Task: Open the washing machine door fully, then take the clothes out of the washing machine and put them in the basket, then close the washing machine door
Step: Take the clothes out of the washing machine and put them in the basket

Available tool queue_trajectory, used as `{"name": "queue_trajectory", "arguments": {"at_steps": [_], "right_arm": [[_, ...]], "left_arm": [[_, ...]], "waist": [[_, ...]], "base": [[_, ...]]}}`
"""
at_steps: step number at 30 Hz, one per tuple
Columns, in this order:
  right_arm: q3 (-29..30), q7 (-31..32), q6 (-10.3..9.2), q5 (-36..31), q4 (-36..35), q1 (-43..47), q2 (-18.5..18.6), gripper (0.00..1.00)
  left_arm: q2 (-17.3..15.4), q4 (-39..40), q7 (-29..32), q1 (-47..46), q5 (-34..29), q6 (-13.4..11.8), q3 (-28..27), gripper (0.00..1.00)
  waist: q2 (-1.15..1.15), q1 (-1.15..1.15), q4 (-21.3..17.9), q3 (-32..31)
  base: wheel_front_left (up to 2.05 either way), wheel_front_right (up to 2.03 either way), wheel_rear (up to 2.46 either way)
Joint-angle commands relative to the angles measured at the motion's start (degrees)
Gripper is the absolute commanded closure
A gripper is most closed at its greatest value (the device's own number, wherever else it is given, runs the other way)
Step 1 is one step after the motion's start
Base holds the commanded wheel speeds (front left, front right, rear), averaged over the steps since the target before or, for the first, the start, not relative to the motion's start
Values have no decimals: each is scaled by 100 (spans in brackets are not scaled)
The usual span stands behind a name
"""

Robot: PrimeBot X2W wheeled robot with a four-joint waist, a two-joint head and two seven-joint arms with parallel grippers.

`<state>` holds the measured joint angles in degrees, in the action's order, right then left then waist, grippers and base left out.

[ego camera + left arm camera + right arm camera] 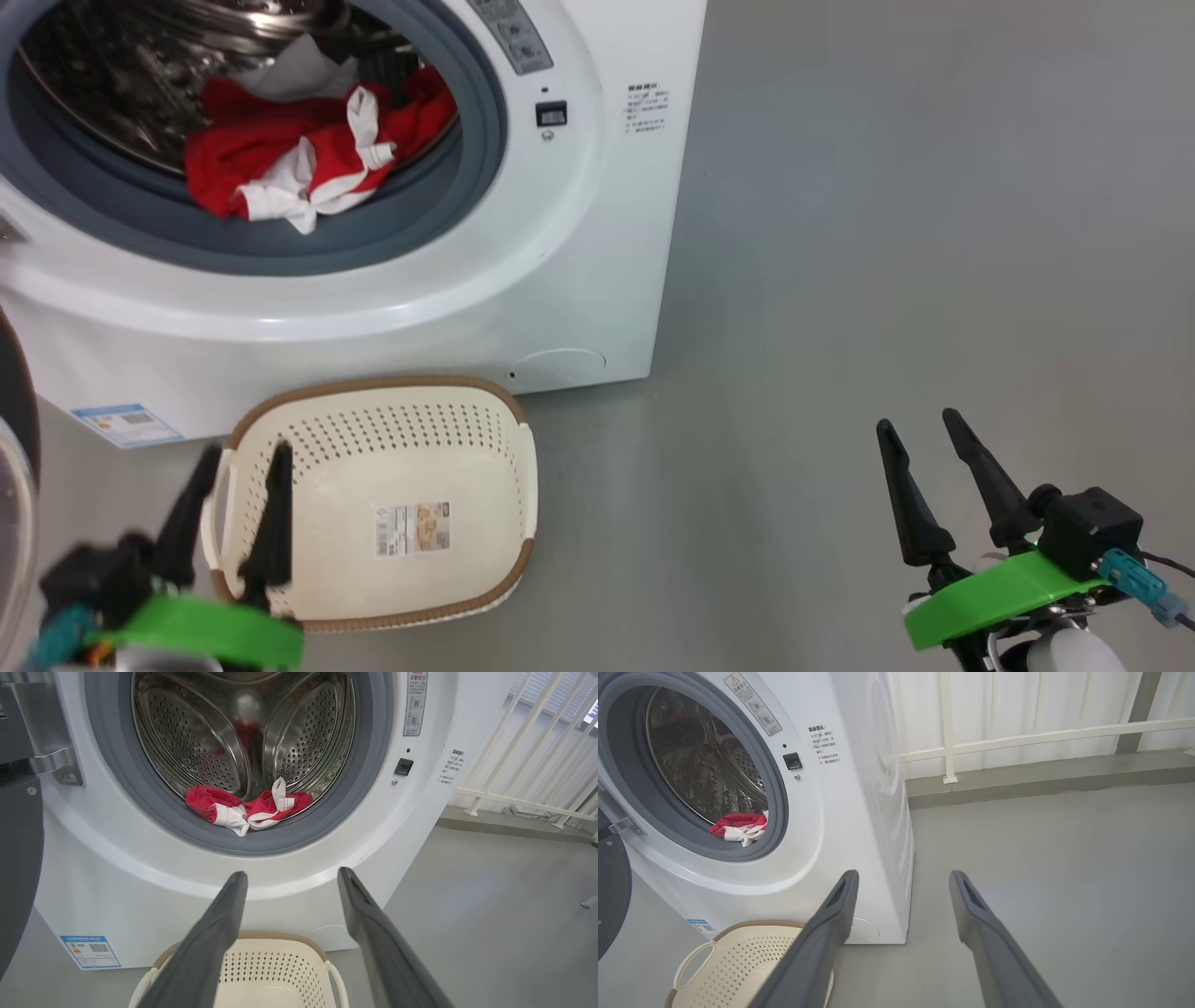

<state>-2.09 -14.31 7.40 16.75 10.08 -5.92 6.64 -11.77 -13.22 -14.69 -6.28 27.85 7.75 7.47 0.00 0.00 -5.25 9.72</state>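
Warning triangle point(734, 680) on washing machine point(868, 826)

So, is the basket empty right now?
Empty. The basket shows its bare bottom and sticker; the clothes lie inside the washing machine.

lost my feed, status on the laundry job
Both open, empty: left gripper, right gripper. Washer door open, clothes in drum, basket empty. Nothing blocking the opening.

One washing machine point(579, 280), one door point(18, 858), one basket point(392, 434). In its one drum point(201, 742): one tangled heap of red-and-white clothes point(280, 159), one grey piece point(299, 75).
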Motion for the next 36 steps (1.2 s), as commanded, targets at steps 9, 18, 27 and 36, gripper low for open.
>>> {"name": "queue_trajectory", "arguments": {"at_steps": [9,18,27,36], "right_arm": [[-244,-69,9,-80,-178,-450,-208,0],[-269,-69,9,-78,-236,-650,-339,0],[-382,-69,9,25,-332,-923,-373,0],[-556,-69,9,309,-435,-1164,-375,0]], "left_arm": [[-576,-1481,178,-2126,94,-26,616,0],[-696,-2720,803,-3950,179,-26,1304,0],[-763,-3684,943,-5277,121,-26,1729,0],[-993,-4572,1037,-6346,14,-26,2208,0]], "waist": [[0,0,-220,560],[0,0,-434,1044],[0,0,-687,1451],[0,0,-962,1982]], "base": [[0,0,0],[0,0,0],[0,0,0],[0,0,0]]}}
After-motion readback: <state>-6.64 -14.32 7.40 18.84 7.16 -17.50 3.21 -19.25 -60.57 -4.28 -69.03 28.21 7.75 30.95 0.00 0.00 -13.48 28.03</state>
